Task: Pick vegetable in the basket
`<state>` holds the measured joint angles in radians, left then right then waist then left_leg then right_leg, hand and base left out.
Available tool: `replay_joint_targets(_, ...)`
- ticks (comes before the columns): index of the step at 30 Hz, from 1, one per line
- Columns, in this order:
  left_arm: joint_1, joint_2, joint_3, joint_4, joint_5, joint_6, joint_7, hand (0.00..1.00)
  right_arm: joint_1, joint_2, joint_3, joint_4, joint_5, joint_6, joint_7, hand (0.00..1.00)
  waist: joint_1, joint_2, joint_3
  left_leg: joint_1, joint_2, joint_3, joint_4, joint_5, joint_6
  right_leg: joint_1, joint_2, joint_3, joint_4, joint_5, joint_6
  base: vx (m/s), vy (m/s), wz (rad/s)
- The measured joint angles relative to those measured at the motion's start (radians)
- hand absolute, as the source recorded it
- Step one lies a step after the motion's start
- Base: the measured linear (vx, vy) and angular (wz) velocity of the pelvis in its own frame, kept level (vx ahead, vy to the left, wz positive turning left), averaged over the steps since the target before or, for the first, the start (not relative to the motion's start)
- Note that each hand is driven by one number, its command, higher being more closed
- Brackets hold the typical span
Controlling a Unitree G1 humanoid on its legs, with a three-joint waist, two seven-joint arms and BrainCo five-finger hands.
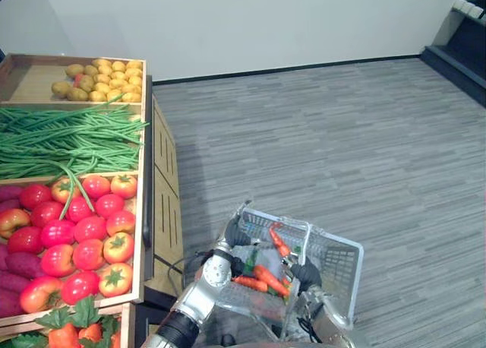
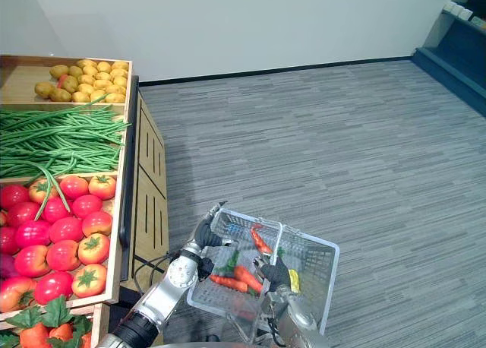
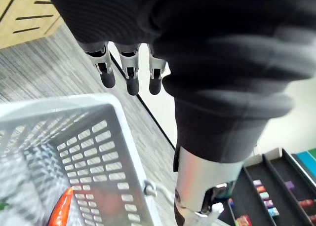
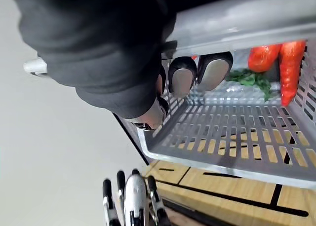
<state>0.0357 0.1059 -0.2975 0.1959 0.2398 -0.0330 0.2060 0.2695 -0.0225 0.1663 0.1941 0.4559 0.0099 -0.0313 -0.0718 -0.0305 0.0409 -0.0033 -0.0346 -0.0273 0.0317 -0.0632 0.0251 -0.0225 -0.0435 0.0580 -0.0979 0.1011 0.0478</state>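
A pale grey plastic basket (image 1: 334, 249) hangs low in front of me, to the right of the produce stand. Several orange carrots (image 1: 269, 278) with green tops lie in it, also seen as the carrots (image 4: 284, 63) through the mesh. My right hand (image 1: 307, 273) is shut on the basket's handle (image 1: 304, 238), its fingers (image 4: 197, 75) curled round the bar. My left hand (image 1: 235, 232) hovers over the basket's left rim (image 3: 113, 105). Its fingers (image 3: 128, 73) are straight and hold nothing. One carrot tip (image 3: 61, 208) shows below them.
A wooden produce stand (image 1: 148, 211) lines my left side. It holds potatoes (image 1: 102, 78), green beans (image 1: 68, 139), red tomatoes (image 1: 83, 234) and purple roots (image 1: 11, 272). Grey carpet floor (image 1: 342, 135) stretches to the right. Dark shelving (image 1: 456, 59) stands far right.
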Motion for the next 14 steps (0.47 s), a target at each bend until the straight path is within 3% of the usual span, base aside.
replay_joint_targets(6, 0.177, 0.0, 0.17, -0.13, -0.187, -0.025, -0.015, 0.0, 0.014, 0.002, -0.226, 0.0, -0.157, 0.0, -0.037, 1.0, 0.031, 0.0, 0.0, -0.001, -0.002, -0.005, 0.0, 0.0, 0.0, 0.003, -0.003, -0.004, 0.0, -0.001, 0.001, 0.0, 0.01, 0.02)
replay_joint_targets(14, 0.237, 0.006, 0.302, -0.015, -0.271, -0.041, -0.059, 0.0, -0.001, -0.032, -0.304, 0.063, -0.32, -0.003, -0.055, 1.0, 0.039, 0.003, 0.001, 0.015, -0.005, -0.043, -0.005, 0.004, -0.004, 0.033, -0.007, -0.045, 0.0, -0.007, 0.004, -0.02, 0.003, 0.14)
